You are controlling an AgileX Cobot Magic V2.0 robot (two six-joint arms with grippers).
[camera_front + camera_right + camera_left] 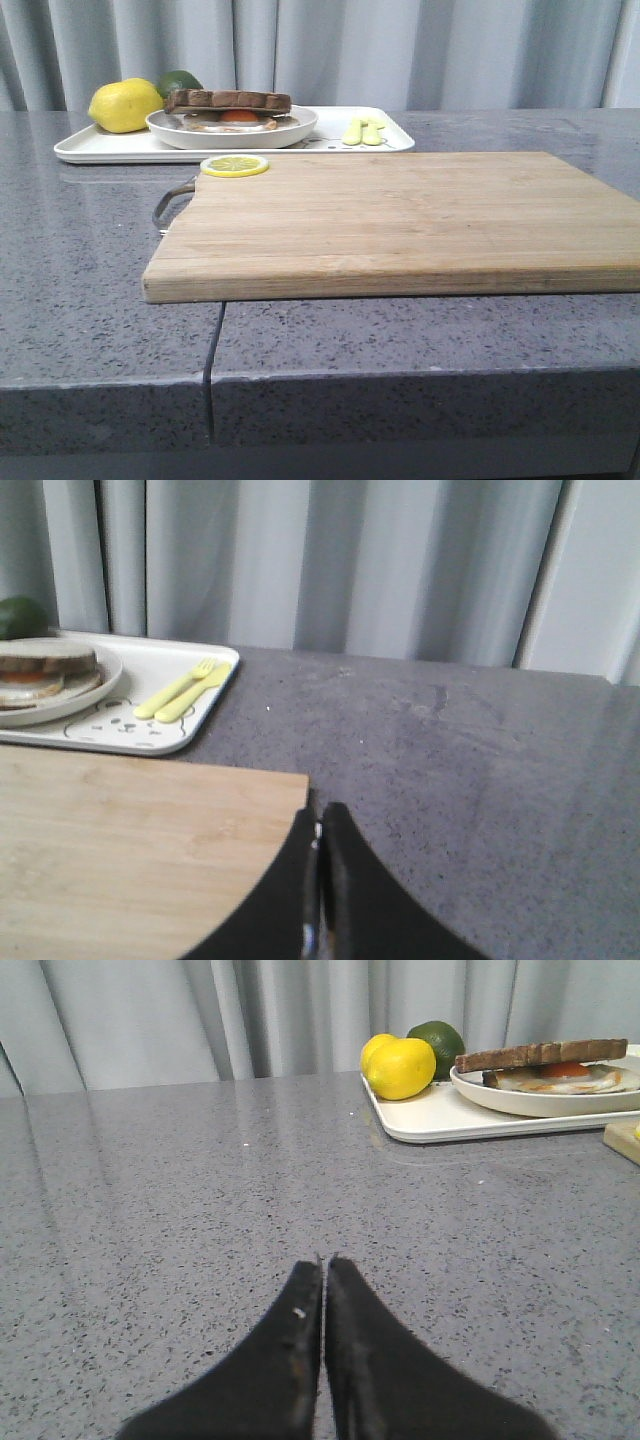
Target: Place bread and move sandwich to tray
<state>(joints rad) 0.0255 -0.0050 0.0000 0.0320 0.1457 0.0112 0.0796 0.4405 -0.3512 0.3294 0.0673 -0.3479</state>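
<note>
The sandwich (pixel 232 112), with an orange yolk and white egg rim, lies in a round white plate (pixel 290 130) that stands on the white tray (pixel 100 148) at the back left. A brown-edged bread slice (pixel 228 99) lies on top of the stack. The left wrist view shows the sandwich (pixel 560 1065) and tray (pixel 440 1125) far ahead. My left gripper (pixel 325 1260) is shut and empty over the bare counter. My right gripper (pixel 318 810) is shut and empty at the corner of the cutting board (pixel 120 830). Neither gripper shows in the front view.
A wooden cutting board (pixel 400 215) with a metal handle fills the middle of the grey counter, a lemon slice (pixel 234 165) on its back left corner. A lemon (pixel 125 105), a lime (pixel 180 80) and a yellow fork and spoon (pixel 363 131) lie on the tray.
</note>
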